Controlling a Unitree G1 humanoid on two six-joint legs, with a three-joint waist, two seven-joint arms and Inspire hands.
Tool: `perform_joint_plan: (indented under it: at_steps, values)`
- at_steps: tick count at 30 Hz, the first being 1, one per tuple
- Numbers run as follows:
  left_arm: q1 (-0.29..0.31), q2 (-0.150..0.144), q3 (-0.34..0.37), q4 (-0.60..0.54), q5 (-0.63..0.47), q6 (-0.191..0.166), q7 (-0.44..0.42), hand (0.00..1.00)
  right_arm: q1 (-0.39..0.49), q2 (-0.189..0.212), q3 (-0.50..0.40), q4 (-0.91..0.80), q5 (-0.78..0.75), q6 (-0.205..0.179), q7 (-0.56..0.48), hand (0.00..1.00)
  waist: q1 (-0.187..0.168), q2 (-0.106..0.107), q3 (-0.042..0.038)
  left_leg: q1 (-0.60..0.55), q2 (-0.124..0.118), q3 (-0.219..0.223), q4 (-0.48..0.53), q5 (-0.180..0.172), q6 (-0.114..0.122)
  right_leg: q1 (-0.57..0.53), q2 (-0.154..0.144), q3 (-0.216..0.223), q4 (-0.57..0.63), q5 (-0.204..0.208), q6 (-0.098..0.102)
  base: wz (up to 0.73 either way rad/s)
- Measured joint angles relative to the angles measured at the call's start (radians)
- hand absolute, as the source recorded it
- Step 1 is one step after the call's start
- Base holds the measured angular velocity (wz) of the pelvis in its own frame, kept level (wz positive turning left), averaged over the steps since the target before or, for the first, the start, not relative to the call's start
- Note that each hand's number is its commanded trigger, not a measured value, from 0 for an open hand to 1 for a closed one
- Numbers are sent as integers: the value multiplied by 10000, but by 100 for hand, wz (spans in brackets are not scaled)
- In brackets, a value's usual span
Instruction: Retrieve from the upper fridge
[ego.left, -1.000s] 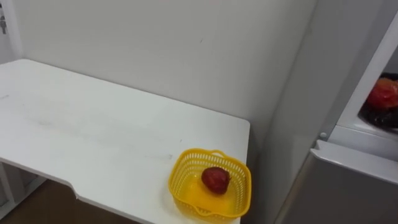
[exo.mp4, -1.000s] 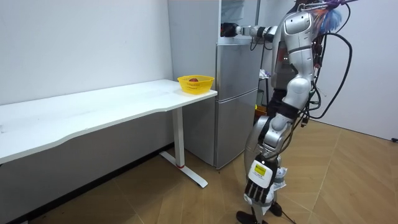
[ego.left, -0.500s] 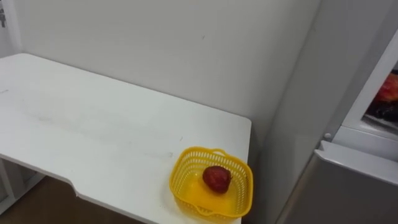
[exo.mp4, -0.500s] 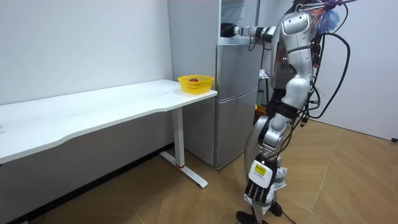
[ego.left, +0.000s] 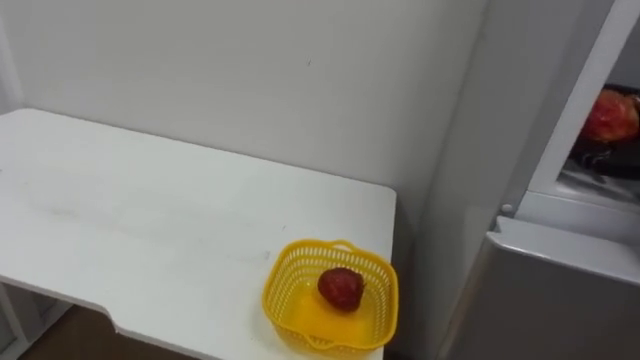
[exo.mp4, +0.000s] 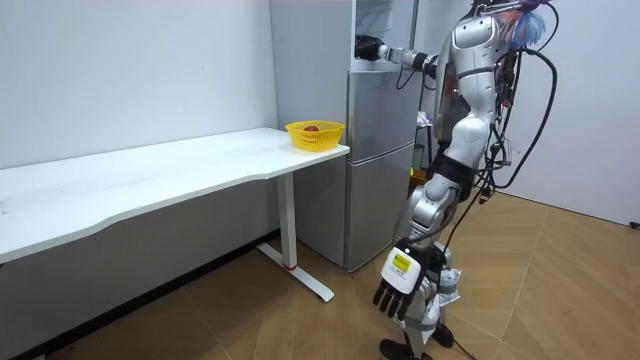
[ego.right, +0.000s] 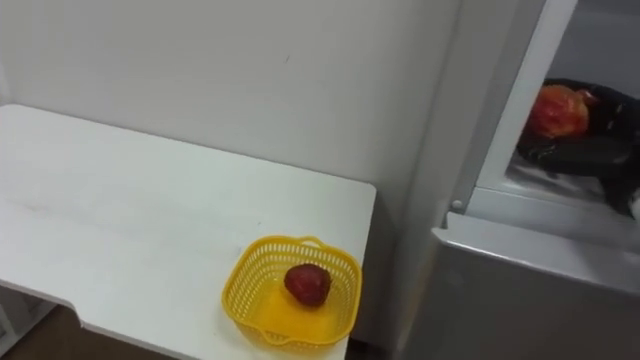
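Inside the open upper fridge compartment a red fruit (ego.right: 558, 108) sits in my dark right hand (ego.right: 592, 150), whose fingers curl under and around it. The same fruit (ego.left: 612, 114) shows at the right edge of the left eye view. In the room view my right arm reaches level into the top of the grey fridge (exo.mp4: 380, 150), the right hand (exo.mp4: 366, 47) at its opening. My left hand (exo.mp4: 400, 290) hangs low beside my legs, fingers relaxed.
A yellow basket (ego.left: 275, 290) holding a dark red fruit (ego.left: 341, 287) stands on the near right corner of the white table (ego.left: 150, 220), close to the fridge. The shut lower fridge door (ego.left: 560, 290) is below the opening. A white wall lies behind.
The head camera has shifted, so more of the fridge opening and the fruit shows. In the room view my body has shifted and my left hand has swung forward.
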Motion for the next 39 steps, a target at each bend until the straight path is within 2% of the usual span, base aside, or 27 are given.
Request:
perform_joint_plan:
  at_steps: [2,4,7,10,13,14,18,21,25,27,32,35,39]
  values:
    - [5,-173,-2,-1,-20,2,116,0,623,252,-111,-1162,-526,-40,-314,100,-3,164,26,148,49,187,-18,-58,8,29,24,153,-101,0,0,-21]
    - [30,-253,-9,-13,-45,-16,116,0,954,294,-110,-1670,-818,-36,-537,100,-29,253,-18,175,61,263,-23,-71,13,32,30,227,-112,1,0,-14]
    - [108,-294,-17,6,-128,-143,272,0,1586,659,-257,-2621,-1114,-52,-970,100,-157,341,17,301,93,393,-146,-71,13,53,64,404,-132,23,-5,-14]
    - [180,-471,-30,115,-122,-174,420,0,2315,989,-402,-3671,-1370,-72,-1170,100,-247,507,-56,354,114,569,-216,-71,14,87,67,537,-140,63,8,-16]
    - [173,-497,-30,275,-182,-259,448,0,2994,1490,-485,-4599,-1844,-106,-1487,100,-412,582,-42,505,114,610,-322,-70,14,174,82,595,-149,80,10,-8]
    - [172,-509,-28,275,-222,-328,450,0,3152,1496,-488,-4823,-1951,-112,-1506,100,-424,603,-27,515,122,679,-322,-70,14,141,82,680,-156,78,10,-12]
    - [261,-595,-24,269,-306,-378,470,0,3496,1736,-550,-5700,-2429,-112,-1868,100,-437,674,10,597,160,907,-363,-71,16,11,114,988,-145,92,23,-22]
    - [323,-673,-40,284,-373,-431,467,0,3804,1933,-568,-6513,-3166,-276,-2161,100,-453,730,33,742,171,1064,-486,-73,19,21,117,1127,-138,95,28,-17]
    - [160,-703,-44,699,-414,-752,481,0,4015,2419,-569,-7532,-4281,-658,-2610,100,-456,804,33,779,171,1110,-549,-74,20,8,128,1219,-139,109,30,-6]
    - [89,-725,-45,898,-415,-808,490,0,4100,2716,-543,-7899,-4743,-893,-2640,100,-452,814,34,768,171,1131,-549,-74,20,7,129,1220,-140,109,30,0]
    - [-44,-886,-252,1296,-412,-847,477,0,4360,3366,-355,-8988,-5996,-1102,-2216,100,-389,870,-3,637,144,1170,-573,-74,21,-146,147,1260,-144,132,41,0]
    - [-135,-893,-429,1487,-408,-871,453,0,4359,3412,8,-9024,-6090,-1269,-2019,100,-359,895,-16,647,165,1175,-575,-76,23,-146,146,1275,-145,135,41,0]
    - [-314,-892,-432,1626,-408,-961,310,0,4315,3414,324,-9074,-6662,-1275,-1686,100,-205,926,-32,656,161,1178,-632,-75,23,-150,147,1246,-136,134,41,0]
